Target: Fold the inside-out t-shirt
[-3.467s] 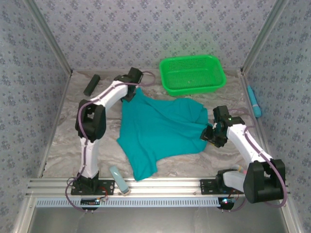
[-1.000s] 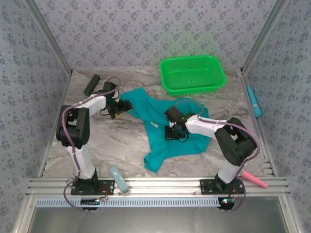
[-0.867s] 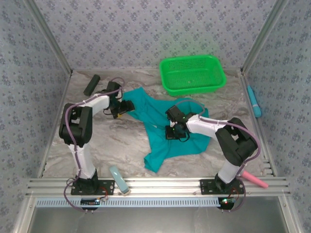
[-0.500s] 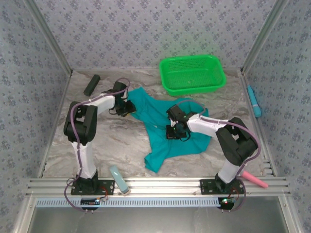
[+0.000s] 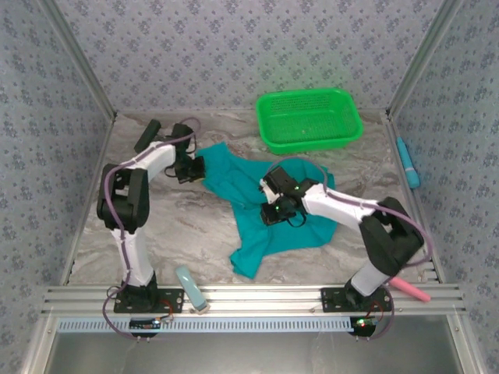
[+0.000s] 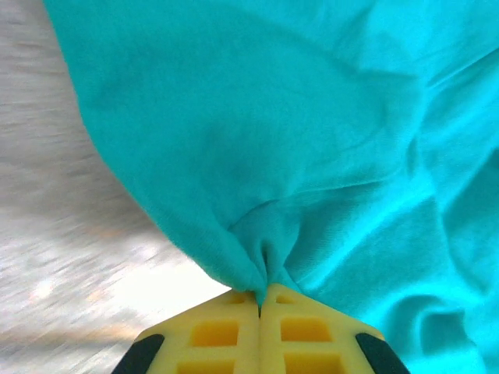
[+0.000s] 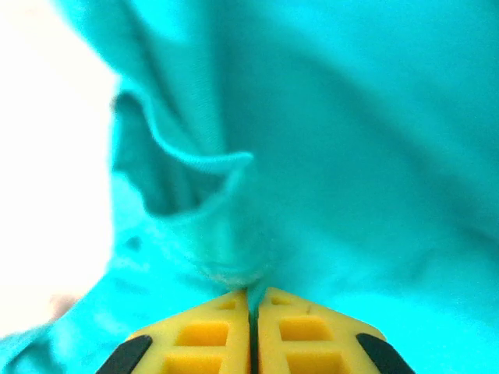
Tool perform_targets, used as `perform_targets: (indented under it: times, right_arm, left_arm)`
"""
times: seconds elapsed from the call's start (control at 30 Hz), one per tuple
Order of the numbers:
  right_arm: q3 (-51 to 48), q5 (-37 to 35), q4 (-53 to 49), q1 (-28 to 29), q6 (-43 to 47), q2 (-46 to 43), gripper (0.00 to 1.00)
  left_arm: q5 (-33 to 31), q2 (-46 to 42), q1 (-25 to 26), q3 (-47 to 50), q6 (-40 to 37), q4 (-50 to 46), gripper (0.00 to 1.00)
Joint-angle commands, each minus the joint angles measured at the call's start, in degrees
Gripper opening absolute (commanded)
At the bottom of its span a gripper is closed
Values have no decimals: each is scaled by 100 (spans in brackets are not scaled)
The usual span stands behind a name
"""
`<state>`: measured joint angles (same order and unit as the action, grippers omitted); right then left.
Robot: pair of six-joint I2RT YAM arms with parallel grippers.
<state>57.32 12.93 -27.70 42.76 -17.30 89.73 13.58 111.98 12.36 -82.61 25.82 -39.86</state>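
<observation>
The inside-out t-shirt [image 5: 265,210] is a teal cloth lying crumpled and partly folded over itself mid-table. My left gripper [image 5: 199,167] sits at the shirt's far left corner, shut on a pinch of its edge; the left wrist view shows the yellow fingertips [image 6: 260,296] closed with the t-shirt [image 6: 296,156] bunched between them. My right gripper [image 5: 270,212] rests on the middle of the shirt, shut on a fold of cloth; in the right wrist view the fingertips [image 7: 251,296] pinch the t-shirt [image 7: 335,140] beside a hemmed edge.
A bright green mesh basket [image 5: 309,118] stands at the back right. A black bar [image 5: 147,135] lies at the back left. A light blue tool [image 5: 190,287] lies near the front rail, a pink one [image 5: 408,288] front right, a blue one [image 5: 407,162] at the right wall.
My left gripper moved toward the front onto the shirt's left corner and closed on it. The right gripper, holding cloth, moved far left and the shirt's middle bunched a little.
</observation>
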Motion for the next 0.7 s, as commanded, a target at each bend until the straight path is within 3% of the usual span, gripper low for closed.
perform_targets:
  times: [0.0, 0.13, 0.2, 0.27, 0.37, 0.47, 0.6, 0.67]
  right_arm:
    - [-106, 265, -58, 276, 1059, -711, 12]
    - [152, 764, -252, 146, 1315, -437, 10]
    - [337, 868, -332, 341, 1446, -207, 11]
    - [536, 921, -363, 591, 1474, 38, 11]
    - [870, 878, -365, 1002, 1394, 428, 16]
    - [1048, 414, -421, 1228, 1279, 741, 19]
    - [1023, -174, -394, 1027, 950, 809, 18]
    - [943, -9, -326, 728, 802, 717, 18]
  left_arm:
    - [-167, -595, -223, -297, -694, -849, 2]
    - [-35, -433, -543, -457, -736, -591, 17]
    - [300, -63, -706, -688, -824, -476, 32]
    - [488, 229, -786, -858, -832, -508, 37]
    - [628, 153, -815, -560, -784, -414, 39]
    - [611, -462, -801, 316, -503, -117, 38]
    - [675, -1352, -495, 1508, -306, 330, 28]
    - [651, -1693, -227, 1953, -204, 472, 28]
